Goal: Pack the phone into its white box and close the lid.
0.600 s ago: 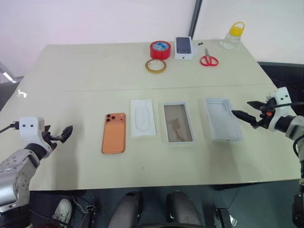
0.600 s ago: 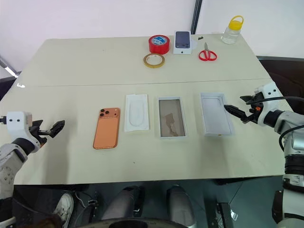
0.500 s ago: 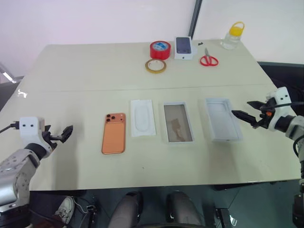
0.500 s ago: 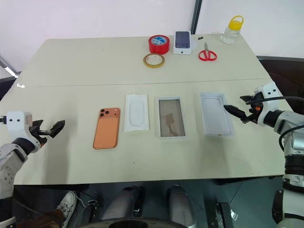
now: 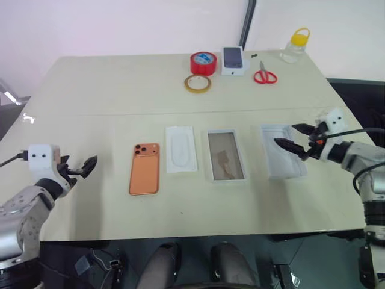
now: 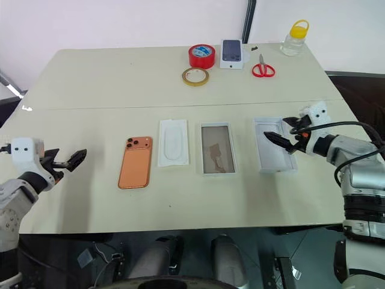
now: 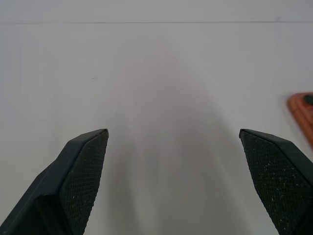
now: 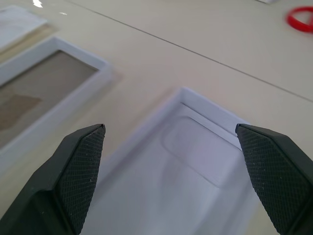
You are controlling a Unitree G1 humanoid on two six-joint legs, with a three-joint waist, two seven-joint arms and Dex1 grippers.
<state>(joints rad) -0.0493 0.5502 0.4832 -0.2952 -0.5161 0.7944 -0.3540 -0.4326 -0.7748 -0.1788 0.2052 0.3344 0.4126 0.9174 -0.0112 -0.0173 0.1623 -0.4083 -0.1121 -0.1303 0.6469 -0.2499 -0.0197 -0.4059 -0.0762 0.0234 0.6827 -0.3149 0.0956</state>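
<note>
Phone [image 5: 144, 168] lying unpacked, nine o'clock of white box [image 5: 226, 156]; both grippers gaping empty, right gripper [image 5: 296, 139] hovering over lid [image 5: 281, 152], risking premature closing.

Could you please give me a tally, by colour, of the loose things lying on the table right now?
White: 4 – insert, white box, lid, small box with a phone picture
Orange: 1 – phone
Red: 2 – tape roll, scissors
Yellowish: 1 – tape ring
Clear with yellow cap: 1 – bottle
Total: 9
</note>
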